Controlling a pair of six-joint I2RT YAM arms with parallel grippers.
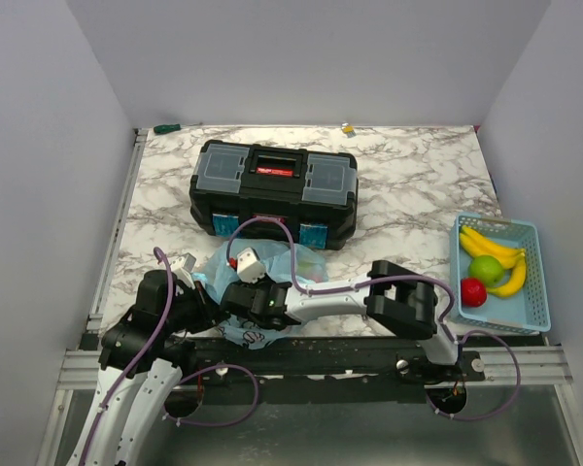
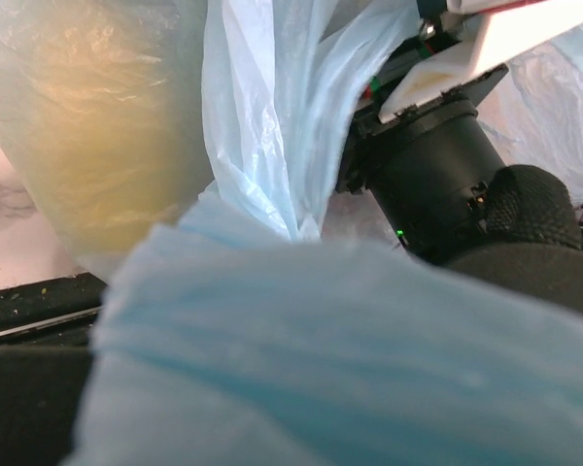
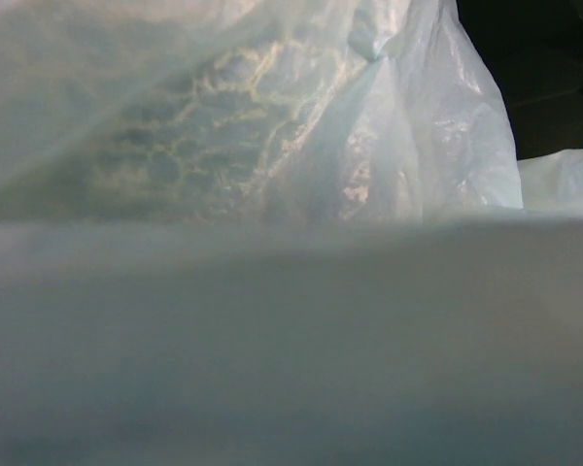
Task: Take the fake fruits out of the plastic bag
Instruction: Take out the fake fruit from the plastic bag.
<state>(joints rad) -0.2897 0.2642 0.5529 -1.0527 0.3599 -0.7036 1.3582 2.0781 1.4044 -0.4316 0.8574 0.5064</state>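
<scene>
The light-blue plastic bag lies crumpled at the table's near edge, in front of the toolbox. My left gripper is at its left edge and my right gripper is pushed into its middle. In the left wrist view the bag drapes over the fingers and hides them. A yellowish round fruit shows through the plastic at upper left. In the right wrist view the bag covers the fingers too. A pale fruit with a netted skin shows through it.
A black toolbox stands just behind the bag. A light-blue mesh basket at the right edge holds bananas, a green apple and a red apple. The right arm's wrist is close to the left camera.
</scene>
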